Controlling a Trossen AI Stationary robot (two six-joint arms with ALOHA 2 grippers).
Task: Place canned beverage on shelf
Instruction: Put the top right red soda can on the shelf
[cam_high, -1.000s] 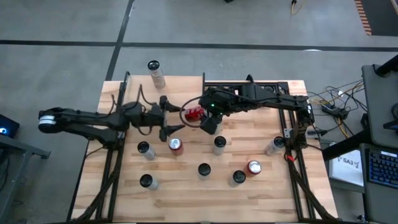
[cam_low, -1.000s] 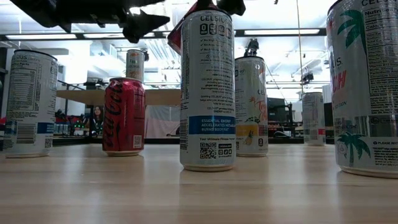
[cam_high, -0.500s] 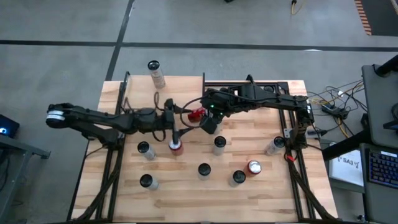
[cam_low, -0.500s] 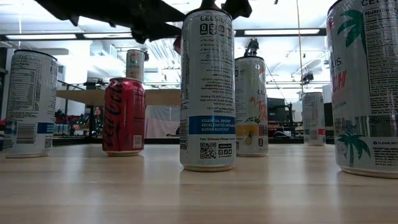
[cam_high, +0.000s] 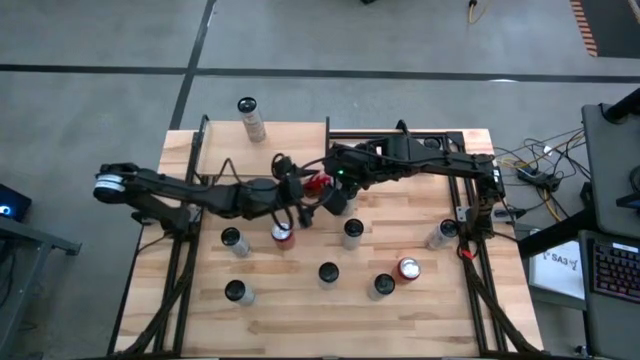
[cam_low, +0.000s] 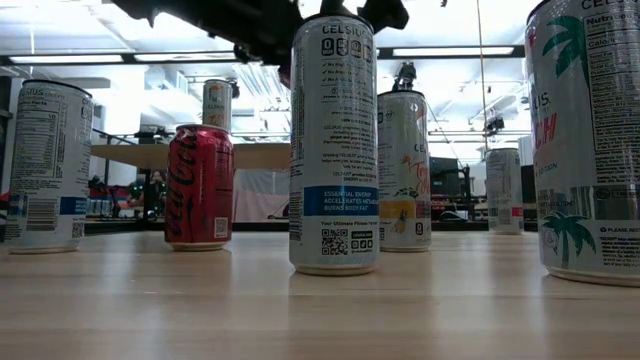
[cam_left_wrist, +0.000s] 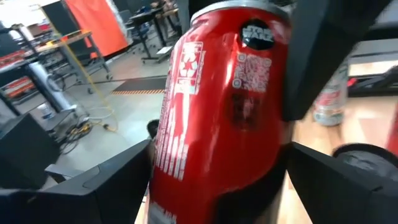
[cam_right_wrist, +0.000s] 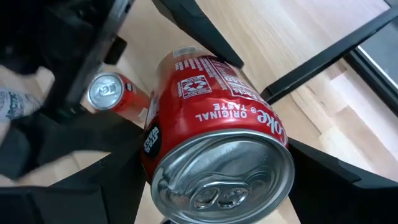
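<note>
A red cola can (cam_high: 318, 183) hangs above the middle of the table, and my right gripper (cam_right_wrist: 205, 180) is shut on it. My left gripper (cam_left_wrist: 217, 186) reaches in from the table's left. It is open, with one finger on each side of the same can (cam_left_wrist: 224, 106). In the low view a tall can in front hides the red can. The shelf (cam_high: 290, 140) stands at the far left of the table, with a tall can (cam_high: 250, 118) on its far edge. My right gripper pinches the can's side wall near its top rim (cam_right_wrist: 273, 134) between its two fingers (cam_right_wrist: 348, 180), slanting down from the table's right. The can is lifted clear and tilted, its top toward the wrist. My left gripper's fingers flank the can's lower body (cam_left_wrist: 186, 186); whether they touch it I cannot tell.
Several cans stand on the near half of the table, among them a second red can (cam_high: 283, 235) just below the grippers and a silver one (cam_high: 352, 232). A black frame (cam_high: 440, 145) lies at the far right. In the low view a tall can (cam_low: 333, 140) stands close.
My left gripper has gone toward the table's right, up to the red can in my right gripper, rolling as it went. Its fingers now stand on either side of the can. The can stays lifted in the same place.
</note>
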